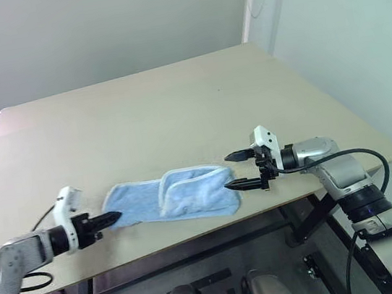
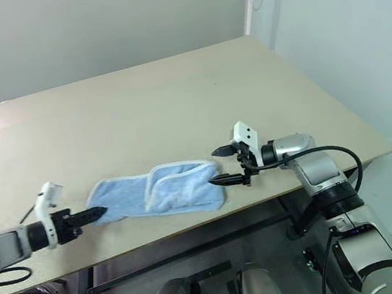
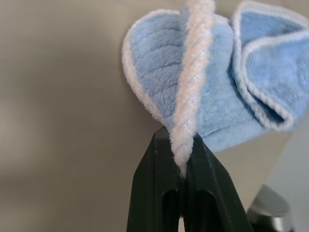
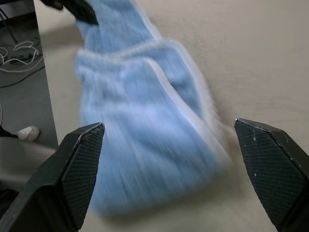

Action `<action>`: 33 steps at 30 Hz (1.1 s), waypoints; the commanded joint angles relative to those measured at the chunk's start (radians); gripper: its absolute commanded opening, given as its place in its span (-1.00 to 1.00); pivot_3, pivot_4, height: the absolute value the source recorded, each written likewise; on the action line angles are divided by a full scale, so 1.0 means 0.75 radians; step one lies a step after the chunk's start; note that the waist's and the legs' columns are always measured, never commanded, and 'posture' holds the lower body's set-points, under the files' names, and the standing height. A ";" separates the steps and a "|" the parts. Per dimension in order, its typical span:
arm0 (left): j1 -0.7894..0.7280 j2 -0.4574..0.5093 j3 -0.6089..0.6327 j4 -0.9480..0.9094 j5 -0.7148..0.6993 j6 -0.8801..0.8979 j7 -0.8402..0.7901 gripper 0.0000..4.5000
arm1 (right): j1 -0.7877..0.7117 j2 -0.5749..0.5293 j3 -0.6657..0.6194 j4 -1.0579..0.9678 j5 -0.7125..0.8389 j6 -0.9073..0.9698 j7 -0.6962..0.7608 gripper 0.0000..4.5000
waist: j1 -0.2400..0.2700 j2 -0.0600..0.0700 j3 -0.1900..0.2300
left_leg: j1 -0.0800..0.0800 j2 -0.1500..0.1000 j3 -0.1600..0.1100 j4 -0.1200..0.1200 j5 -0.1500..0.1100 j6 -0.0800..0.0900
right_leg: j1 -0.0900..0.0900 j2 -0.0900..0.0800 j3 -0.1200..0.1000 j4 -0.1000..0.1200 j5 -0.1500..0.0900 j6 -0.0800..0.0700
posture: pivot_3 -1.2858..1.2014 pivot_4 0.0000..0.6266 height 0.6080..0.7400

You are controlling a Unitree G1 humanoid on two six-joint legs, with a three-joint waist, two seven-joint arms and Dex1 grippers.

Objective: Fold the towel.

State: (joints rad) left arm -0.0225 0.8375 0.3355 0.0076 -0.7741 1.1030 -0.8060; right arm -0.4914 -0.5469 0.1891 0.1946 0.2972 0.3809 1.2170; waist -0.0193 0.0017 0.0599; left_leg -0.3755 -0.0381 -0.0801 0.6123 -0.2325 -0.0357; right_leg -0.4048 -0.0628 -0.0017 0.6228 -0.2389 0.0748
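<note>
The light-blue towel (image 1: 174, 195) with white edging lies bunched along the near edge of the table (image 1: 177, 113), its right part folded over. My left gripper (image 1: 115, 217) is shut on the towel's left end; in the left wrist view the white hem (image 3: 189, 96) is pinched between the black fingers (image 3: 159, 193). My right gripper (image 1: 241, 169) stands open just off the towel's right end, pointing left at it. In the right wrist view the towel (image 4: 145, 135) lies between the wide-apart fingertips (image 4: 82, 159), with nothing gripped.
The beige table drops off at its near edge just in front of the towel and at its right edge (image 1: 369, 130). A black cable (image 1: 350, 154) loops off my right forearm. White walls stand behind and to the right.
</note>
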 commanded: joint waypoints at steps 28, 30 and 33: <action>-0.645 -0.072 -0.568 -0.179 -0.025 0.068 -0.253 -0.99 | 0.059 -0.026 -0.084 -0.033 -0.031 -0.034 -0.124 1.00 | 0.008 -0.007 0.004 | 0.001 -0.002 0.005 0.006 0.000 0.000 | 0.003 0.001 0.002 0.005 0.000 0.000 | 0.03 -1.00 1.00; -0.687 -0.121 -0.655 -0.149 0.022 0.041 -0.273 -0.99 | 0.077 -0.027 -0.093 -0.056 -0.027 -0.024 -0.139 1.00 | 0.003 -0.007 0.005 | 0.001 -0.002 0.005 0.006 0.000 0.000 | 0.003 0.001 0.002 0.005 0.000 0.000 | 0.03 -1.00 1.00; -0.697 -0.161 -0.770 -0.108 0.110 -0.027 -0.302 -0.99 | 0.104 -0.026 -0.103 -0.086 -0.026 -0.012 -0.161 1.00 | 0.000 -0.007 0.005 | 0.002 -0.002 0.006 0.004 0.000 0.000 | 0.002 0.003 0.004 0.006 0.000 0.000 | 0.03 -1.00 1.00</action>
State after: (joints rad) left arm -0.5285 0.7208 -0.2126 -0.0885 -0.7311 1.1191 -1.0151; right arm -0.4093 -0.5632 0.1392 0.1759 0.2591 0.3675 1.1067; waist -0.0193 -0.0037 0.0634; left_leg -0.3740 -0.0396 -0.0760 0.6151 -0.2322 -0.0358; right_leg -0.4034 -0.0601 0.0013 0.6275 -0.2387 0.0747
